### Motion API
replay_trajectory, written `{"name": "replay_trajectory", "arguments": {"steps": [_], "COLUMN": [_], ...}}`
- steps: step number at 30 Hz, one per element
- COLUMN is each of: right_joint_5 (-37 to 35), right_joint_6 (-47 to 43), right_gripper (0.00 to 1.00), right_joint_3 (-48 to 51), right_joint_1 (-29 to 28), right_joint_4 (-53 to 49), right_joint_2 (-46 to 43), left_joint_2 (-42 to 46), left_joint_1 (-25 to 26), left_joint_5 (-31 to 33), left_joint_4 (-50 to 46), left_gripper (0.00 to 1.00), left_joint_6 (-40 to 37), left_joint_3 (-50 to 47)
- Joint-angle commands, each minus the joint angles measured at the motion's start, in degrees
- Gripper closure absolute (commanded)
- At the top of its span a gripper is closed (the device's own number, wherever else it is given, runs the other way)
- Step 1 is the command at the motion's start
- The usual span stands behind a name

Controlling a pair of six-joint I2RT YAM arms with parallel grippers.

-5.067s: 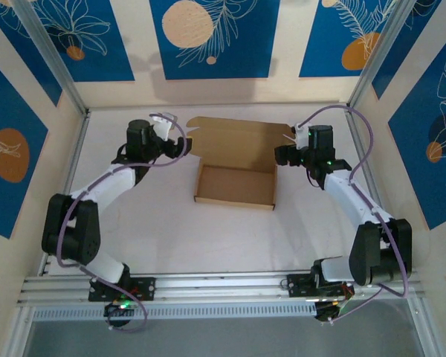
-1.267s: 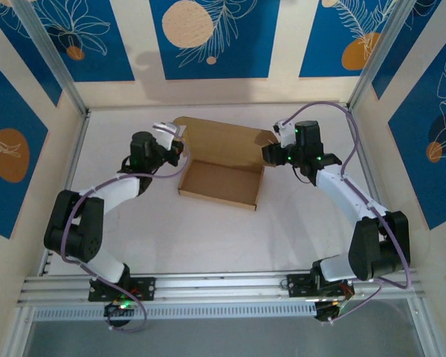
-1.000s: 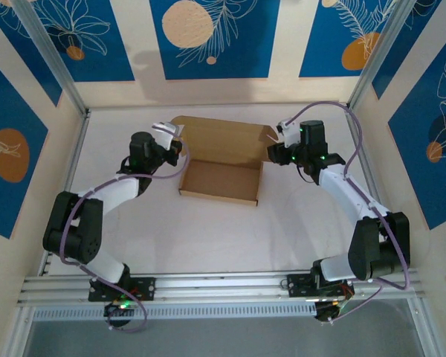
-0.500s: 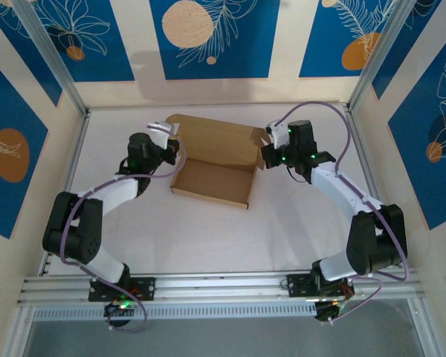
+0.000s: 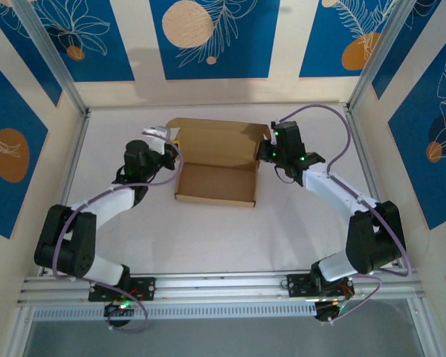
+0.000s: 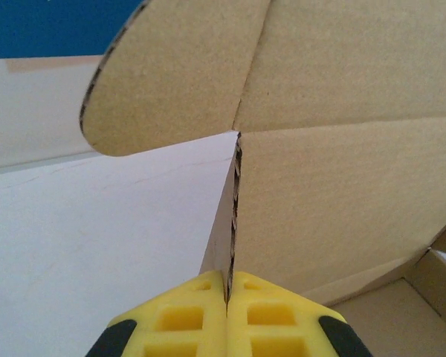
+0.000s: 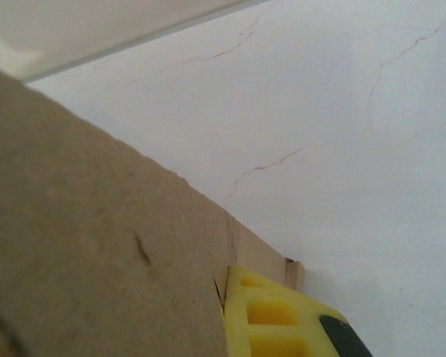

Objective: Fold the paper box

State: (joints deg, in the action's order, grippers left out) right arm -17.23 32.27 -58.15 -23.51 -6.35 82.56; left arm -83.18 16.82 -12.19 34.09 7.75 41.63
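Paper box (image 5: 215,184): plain brown cardboard, half folded. Shallow open tray, low walls raised, base flat on table (image 5: 208,238), centre toward far side. Lid panel (image 5: 219,141) raised along tray's far edge. Rounded flap (image 6: 171,82) projecting at lid's left end.

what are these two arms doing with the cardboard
Two robot arms are folding a paper box on the white table. The left hand is shut on the left edge of the box's raised lid, and the right hand pinches its right side. Its side walls are up and the lid stands open at the back.
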Motion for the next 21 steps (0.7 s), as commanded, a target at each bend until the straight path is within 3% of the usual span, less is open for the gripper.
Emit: {"name": "replay_trajectory", "arguments": {"steps": [1, 5, 11, 21], "right_joint_5": [-5.38, -8.46, -10.37, -11.28], "right_joint_6": [5.26, -1.13, -3.33, -4.07], "right_gripper": [1.0, 1.0, 1.0, 1.0], "right_joint_3": [3.61, 7.31, 14.79, 17.91], "right_joint_1": [-2.63, -5.74, -7.15, -8.47], "right_joint_4": [7.58, 13.16, 21.58, 25.2], "right_joint_2": [-2.09, -3.49, -6.63, -6.41], "left_joint_2": [1.61, 2.14, -0.93, -5.33], "left_joint_1": [2.48, 4.24, 5.78, 12.59], "left_joint_5": [0.25, 5.15, 9.47, 18.79], "left_joint_4": [5.8, 12.86, 25.79, 37.08], "left_gripper": [1.0, 1.0, 1.0, 0.96], "left_joint_6": [4.02, 5.38, 6.8, 0.61], "left_joint_3": [-1.6, -5.08, -10.05, -15.45]}}
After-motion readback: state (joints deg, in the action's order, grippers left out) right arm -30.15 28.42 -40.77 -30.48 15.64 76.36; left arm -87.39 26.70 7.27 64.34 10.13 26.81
